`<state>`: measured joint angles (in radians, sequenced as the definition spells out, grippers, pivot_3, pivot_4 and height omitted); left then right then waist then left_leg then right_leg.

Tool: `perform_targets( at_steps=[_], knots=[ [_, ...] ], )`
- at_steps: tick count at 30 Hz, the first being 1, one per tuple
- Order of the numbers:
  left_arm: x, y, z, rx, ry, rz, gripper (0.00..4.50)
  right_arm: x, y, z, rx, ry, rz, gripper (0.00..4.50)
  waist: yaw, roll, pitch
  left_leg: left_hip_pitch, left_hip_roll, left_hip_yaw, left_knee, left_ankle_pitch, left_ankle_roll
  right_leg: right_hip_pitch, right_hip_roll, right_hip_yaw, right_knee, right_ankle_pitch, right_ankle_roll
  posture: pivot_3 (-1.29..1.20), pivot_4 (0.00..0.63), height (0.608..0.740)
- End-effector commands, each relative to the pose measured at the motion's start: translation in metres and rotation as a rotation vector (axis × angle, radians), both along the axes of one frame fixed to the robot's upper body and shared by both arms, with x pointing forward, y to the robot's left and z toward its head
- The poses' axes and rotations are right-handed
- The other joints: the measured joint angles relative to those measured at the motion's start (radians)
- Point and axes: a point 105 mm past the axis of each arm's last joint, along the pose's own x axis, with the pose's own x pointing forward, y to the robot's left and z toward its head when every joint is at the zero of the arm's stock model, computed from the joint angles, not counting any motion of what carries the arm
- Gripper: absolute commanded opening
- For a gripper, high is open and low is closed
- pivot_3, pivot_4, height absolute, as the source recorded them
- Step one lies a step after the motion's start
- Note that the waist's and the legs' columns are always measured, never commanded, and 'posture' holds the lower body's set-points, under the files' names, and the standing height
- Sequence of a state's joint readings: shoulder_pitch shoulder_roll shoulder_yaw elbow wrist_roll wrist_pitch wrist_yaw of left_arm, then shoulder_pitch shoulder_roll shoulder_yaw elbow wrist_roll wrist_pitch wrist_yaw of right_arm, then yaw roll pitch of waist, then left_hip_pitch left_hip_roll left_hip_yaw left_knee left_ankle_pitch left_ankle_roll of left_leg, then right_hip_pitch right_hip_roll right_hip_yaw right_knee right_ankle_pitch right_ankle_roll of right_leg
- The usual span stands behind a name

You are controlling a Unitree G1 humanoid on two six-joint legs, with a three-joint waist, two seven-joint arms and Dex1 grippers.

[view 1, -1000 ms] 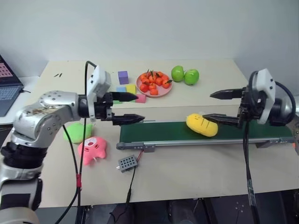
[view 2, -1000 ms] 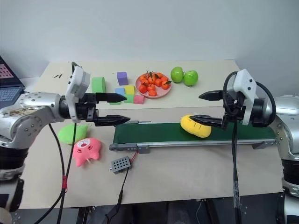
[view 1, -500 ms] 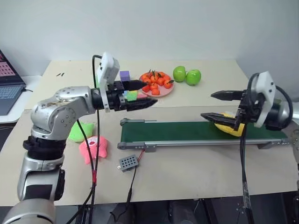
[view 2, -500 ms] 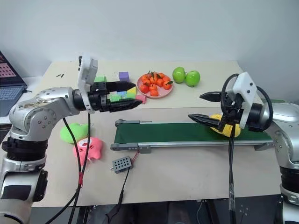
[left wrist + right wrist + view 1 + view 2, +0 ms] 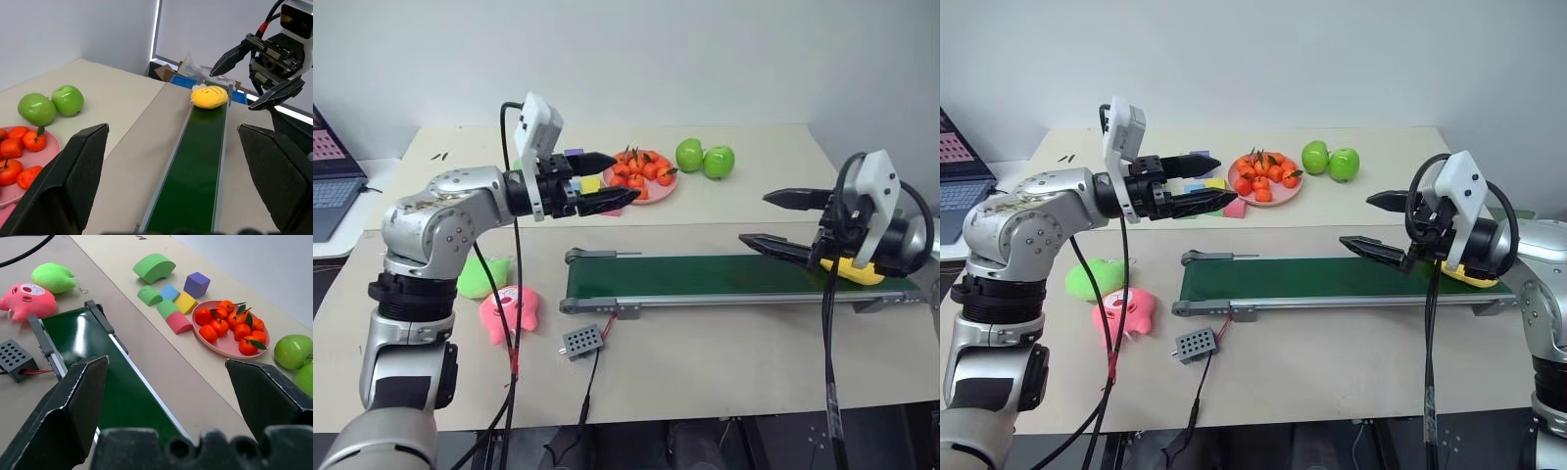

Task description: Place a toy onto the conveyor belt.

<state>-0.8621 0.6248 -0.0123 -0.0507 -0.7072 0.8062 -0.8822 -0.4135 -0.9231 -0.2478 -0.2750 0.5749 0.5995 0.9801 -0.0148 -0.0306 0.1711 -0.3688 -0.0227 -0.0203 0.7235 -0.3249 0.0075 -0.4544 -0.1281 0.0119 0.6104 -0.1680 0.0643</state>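
Yellow toy (image 5: 209,96) lying on the green conveyor belt's (image 5: 705,275) far end, right tool (image 5: 781,221) spread beside it — left tool (image 5: 609,182) spread too, raised near the fruit plate (image 5: 658,192)

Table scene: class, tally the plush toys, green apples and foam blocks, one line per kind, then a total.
Plush toys: 3: yellow plush toy, pink pig plush, lime-green plush
Green apples: 2
Foam blocks: 7: green arch, green half-round, blue block, purple cube, yellow cube, second green half-round, pink half-round
Total: 12

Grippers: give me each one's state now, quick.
Left gripper: open, holding nothing.
Right gripper: open, holding nothing; the toy lies on the belt.
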Motion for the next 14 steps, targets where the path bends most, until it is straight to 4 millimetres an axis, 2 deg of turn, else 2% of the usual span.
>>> perform_targets(
  at_steps=[1, 14],
  knots=[
    [-0.0056, -0.0003, 0.0133, 0.008, -0.078, -0.019, 4.49, -0.0049, 0.005, 0.0127, 0.01, -0.05, 0.022, 4.5, 0.0, 0.0, 0.0, 0.0, 0.0, 0.0, 0.0, 0.0, 0.0, 0.0, 0.0, 0.0, 0.0, 0.0, 0.0, 0.0, 0.15, 0.738],
    [-0.0038, -0.0024, 0.0086, -0.003, -0.054, -0.016, 4.49, -0.0017, 0.0102, 0.0066, 0.008, -0.036, 0.036, 4.5, -0.001, 0.0, 0.0, 0.0, 0.0, 0.0, 0.0, 0.0, 0.0, 0.0, 0.0, 0.0, 0.0, 0.0, 0.0, 0.0, 0.15, 0.738]
  ],
)
